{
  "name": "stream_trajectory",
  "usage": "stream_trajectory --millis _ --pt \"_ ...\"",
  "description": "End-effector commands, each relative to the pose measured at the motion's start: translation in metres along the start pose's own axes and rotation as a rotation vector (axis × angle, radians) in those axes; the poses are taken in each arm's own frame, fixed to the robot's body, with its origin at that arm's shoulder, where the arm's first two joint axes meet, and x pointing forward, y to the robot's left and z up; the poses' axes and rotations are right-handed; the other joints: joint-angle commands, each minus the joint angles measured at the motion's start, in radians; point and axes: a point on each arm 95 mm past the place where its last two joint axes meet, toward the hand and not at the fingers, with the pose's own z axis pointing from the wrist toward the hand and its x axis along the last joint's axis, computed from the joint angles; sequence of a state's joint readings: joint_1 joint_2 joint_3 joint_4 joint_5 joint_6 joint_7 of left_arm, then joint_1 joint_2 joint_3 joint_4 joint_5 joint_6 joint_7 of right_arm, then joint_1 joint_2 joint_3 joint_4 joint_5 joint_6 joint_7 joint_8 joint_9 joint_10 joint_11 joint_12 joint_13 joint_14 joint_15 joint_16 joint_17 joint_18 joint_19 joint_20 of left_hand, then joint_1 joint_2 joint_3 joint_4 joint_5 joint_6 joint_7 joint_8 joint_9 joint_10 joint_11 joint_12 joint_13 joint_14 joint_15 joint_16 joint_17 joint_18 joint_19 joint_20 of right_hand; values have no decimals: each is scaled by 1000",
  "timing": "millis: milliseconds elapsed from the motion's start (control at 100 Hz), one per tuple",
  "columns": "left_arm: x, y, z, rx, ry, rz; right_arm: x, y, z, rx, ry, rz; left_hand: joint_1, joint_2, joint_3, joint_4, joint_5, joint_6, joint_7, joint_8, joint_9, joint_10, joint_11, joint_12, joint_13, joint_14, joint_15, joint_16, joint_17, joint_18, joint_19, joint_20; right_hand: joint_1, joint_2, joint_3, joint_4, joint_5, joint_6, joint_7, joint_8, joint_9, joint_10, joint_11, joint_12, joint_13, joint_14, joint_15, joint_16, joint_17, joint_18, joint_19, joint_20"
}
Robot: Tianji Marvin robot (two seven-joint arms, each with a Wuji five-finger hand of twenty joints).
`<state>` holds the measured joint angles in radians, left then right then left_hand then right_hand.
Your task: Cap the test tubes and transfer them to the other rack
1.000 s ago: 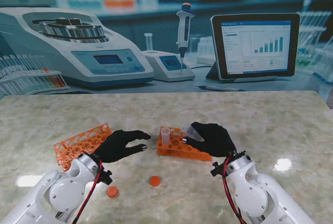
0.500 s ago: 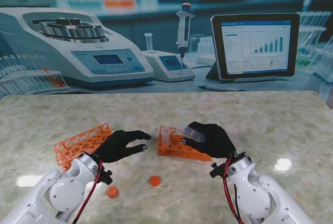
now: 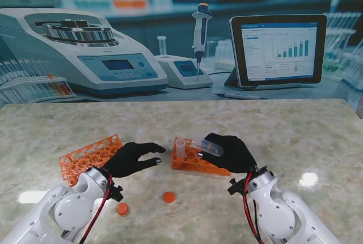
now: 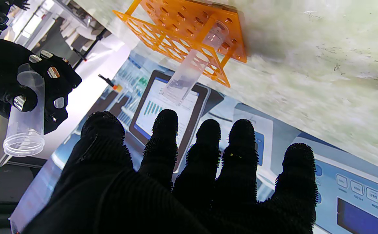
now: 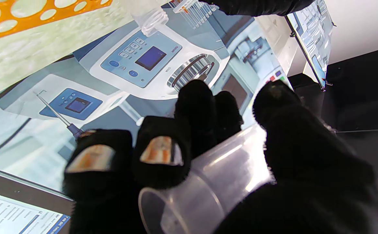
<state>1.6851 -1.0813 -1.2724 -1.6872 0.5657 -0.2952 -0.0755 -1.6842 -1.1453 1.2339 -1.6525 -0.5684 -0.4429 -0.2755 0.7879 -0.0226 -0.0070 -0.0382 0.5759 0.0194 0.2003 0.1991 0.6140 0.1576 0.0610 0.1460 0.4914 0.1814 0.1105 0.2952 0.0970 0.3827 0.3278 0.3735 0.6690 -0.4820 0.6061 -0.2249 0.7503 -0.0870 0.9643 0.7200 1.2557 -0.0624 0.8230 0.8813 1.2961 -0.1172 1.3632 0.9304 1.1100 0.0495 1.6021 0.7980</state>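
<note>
Over the marble-patterned table (image 3: 295, 130), my right hand (image 3: 231, 152) grips a clear plastic tube (image 3: 205, 146), lifted and tilted above the right orange rack (image 3: 195, 163), where another tube (image 3: 180, 147) stands. My left hand (image 3: 131, 159) hovers open, holding nothing, by the left perforated rack (image 3: 85, 156). I judge capping comes next: it calls for picking up a round orange cap (image 3: 169, 197) near me.

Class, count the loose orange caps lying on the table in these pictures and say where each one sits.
2. One cap lies nearer to me than the right-hand rack; the other cap lies beside the left arm's wrist. More could be hidden behind the arms.
</note>
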Motion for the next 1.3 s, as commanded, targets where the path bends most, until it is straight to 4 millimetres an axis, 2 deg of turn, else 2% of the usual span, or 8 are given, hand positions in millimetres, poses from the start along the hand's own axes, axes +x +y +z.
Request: stream_trajectory --millis 0,150,310,460,750,1020,1130,1290 --pt "1 1 -1 -6 1 -1 3 -4 -1 5 -6 13 -10 39 -18 17 18 -27 13 11 -6 -16 -2 -6 18 -4 2 10 -6 1 -3 -7 -29 -59 49 -10 -11 -66 61 45 19 -5 41 -20 31 -168 117 49 34 -64 90 27" --pt "0 1 0 -7 1 -1 3 -3 0 15 -12 14 -10 39 -18 17 19 -26 14 11 -3 -15 -1 -5 18 -5 2 10 -6 1 -2 -6 -109 -165 132 -12 -25 -101 153 168 -3 -41 97 -38 31 -175 121 44 39 -82 104 38" --pt "0 1 0 -9 3 -2 4 -3 1 10 -11 16 -10 39 -19 17 19 -29 14 11 -4 -17 -1 -5 19 -6 3 10 -6 1 -2 -6 -92 -200 162 33 11 -189 330 317 3 -48 139 -37 31 -168 125 41 41 -74 118 42" --pt "0 2 0 -11 4 -2 5 -4 2 7 -6 39 -9 39 -18 17 19 -28 14 11 -3 -16 -1 -5 19 -6 3 10 -6 2 -2 -6 -66 -107 164 159 185 -260 440 545 80 -58 119 3 30 -151 129 40 41 -32 129 25" --pt "-1 2 1 -15 4 -1 1 -7 0 19 -4 27 -9 39 -18 17 19 -26 16 11 -4 -16 -1 -5 19 -6 3 10 -6 1 -2 -7 -172 31 162 153 324 -362 440 766 164 -59 82 42 28 -102 162 39 43 14 149 11" --pt "-2 2 1 -14 5 1 0 -8 -3 53 2 -18 -9 41 -18 17 20 -24 15 11 -3 -15 -1 -5 19 -5 3 10 -6 2 -2 -7 -237 164 74 132 322 -403 401 835 109 -34 33 50 25 -22 70 -7 12 65 21 -19" --pt "-2 1 1 -15 6 2 1 -9 -4 79 0 -14 -9 41 -19 17 21 -24 14 11 -2 -14 -1 -5 18 -5 2 10 -7 1 -2 -7 -201 254 3 142 337 -374 379 830 101 -8 -1 45 22 39 28 -27 -4 120 -40 -13" --pt "-2 1 0 -19 9 4 0 -11 -6 115 0 -16 -9 42 -19 17 19 -27 14 11 -4 -16 -2 -5 18 -4 3 10 -6 1 -2 -7 -139 386 -107 143 320 -325 368 814 107 8 -23 33 22 52 11 -34 -5 142 -52 -1"
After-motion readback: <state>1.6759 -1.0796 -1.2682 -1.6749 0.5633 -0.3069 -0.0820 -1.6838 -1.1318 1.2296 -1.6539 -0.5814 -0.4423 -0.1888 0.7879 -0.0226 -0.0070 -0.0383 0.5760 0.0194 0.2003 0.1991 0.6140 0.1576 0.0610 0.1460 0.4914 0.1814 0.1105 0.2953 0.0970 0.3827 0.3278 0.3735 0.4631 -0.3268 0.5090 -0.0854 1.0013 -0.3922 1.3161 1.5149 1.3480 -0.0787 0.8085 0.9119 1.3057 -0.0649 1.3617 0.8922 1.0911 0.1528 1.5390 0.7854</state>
